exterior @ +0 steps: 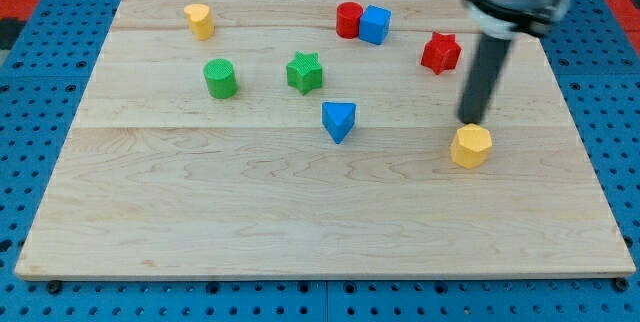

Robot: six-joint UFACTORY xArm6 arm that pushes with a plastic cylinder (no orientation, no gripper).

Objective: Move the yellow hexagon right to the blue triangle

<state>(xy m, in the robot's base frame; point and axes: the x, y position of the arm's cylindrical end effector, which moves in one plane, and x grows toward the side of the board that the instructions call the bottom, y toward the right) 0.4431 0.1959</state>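
Observation:
The yellow hexagon (471, 147) lies on the wooden board at the view's right, a little below mid-height. The blue triangle (339, 120) lies near the board's middle, well to the left of the hexagon. My tip (470, 120) is the lower end of a dark rod coming down from the view's top right. It stands just above the hexagon's upper edge, very close to it; I cannot tell if it touches.
A yellow block (199, 20) sits at top left. A green cylinder (220, 78) and green star (304, 72) lie left of centre. A red block (348, 20) touches a blue cube (375, 24) at top middle. A red star (440, 52) is at upper right.

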